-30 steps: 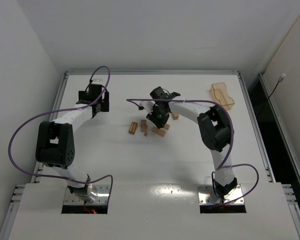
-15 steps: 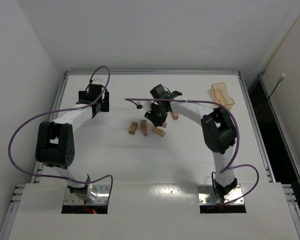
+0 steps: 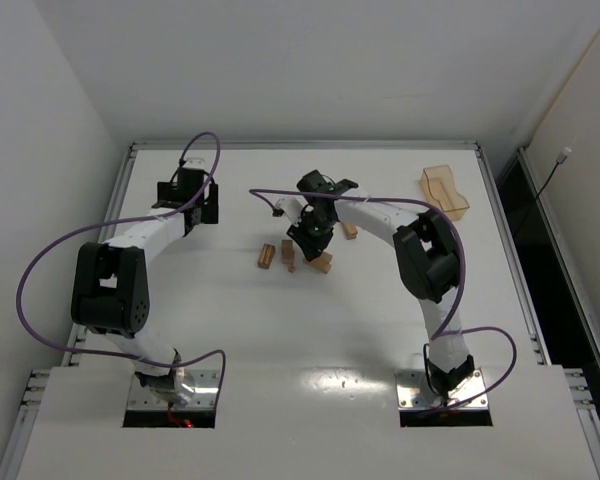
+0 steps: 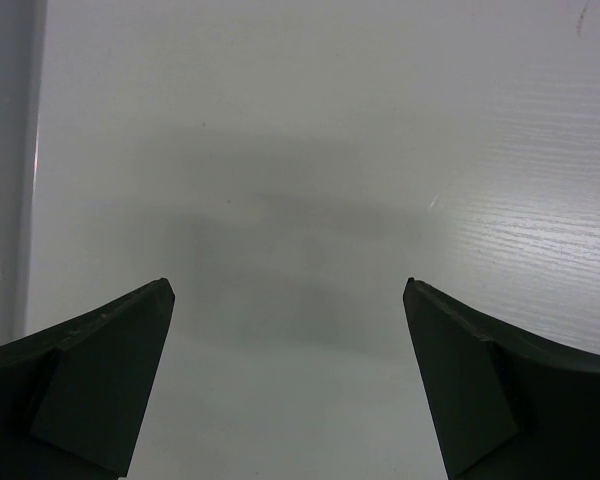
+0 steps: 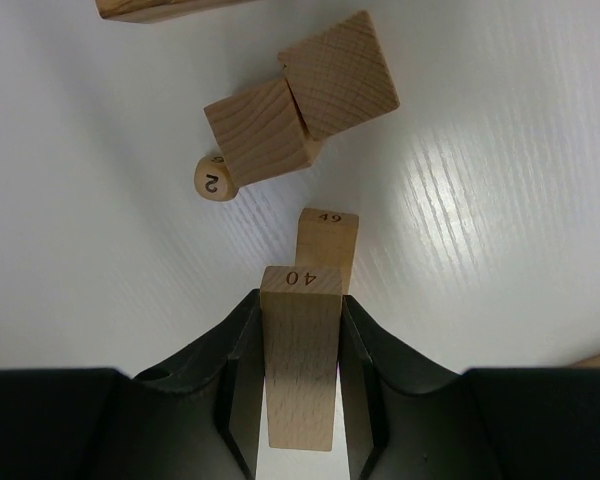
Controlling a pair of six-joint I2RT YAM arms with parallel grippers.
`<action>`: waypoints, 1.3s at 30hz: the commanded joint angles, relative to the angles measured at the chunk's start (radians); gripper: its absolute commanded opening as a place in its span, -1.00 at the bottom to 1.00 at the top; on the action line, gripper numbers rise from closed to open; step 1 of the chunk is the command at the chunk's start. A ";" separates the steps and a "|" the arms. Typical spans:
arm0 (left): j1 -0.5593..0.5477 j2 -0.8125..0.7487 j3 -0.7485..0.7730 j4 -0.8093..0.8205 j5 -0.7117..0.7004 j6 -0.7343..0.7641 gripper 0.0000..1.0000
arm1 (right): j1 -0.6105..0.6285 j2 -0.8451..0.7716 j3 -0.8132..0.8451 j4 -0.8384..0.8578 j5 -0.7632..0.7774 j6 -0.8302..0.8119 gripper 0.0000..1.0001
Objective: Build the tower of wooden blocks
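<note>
A: How is the left arm (image 3: 130, 240) posed?
B: Its elbow is folded back near its base and its forearm reaches forward. The left gripper (image 4: 287, 290) is spread wide, its two fingers (image 4: 100, 370) well apart.
A: And the right arm (image 3: 380, 212)?
B: It rises from its base, bends at the elbow, and its forearm sweeps across towards the left. The wrist tips the right gripper (image 5: 300, 300) downward.
A: What about its jaws?
B: They are closed, pressing both sides of a wood block (image 5: 300, 360). The block lies lengthwise between the fingers, and its end reaches just past the fingertips.
</note>
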 commanded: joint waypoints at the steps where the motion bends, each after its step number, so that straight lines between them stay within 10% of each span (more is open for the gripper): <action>1: 0.010 -0.024 0.034 0.025 0.004 -0.015 0.98 | -0.007 -0.013 0.001 0.005 -0.018 0.048 -1.00; 39: 0.010 -0.015 0.034 0.025 0.004 -0.015 0.98 | -0.025 0.030 -0.019 0.030 -0.026 0.039 -1.00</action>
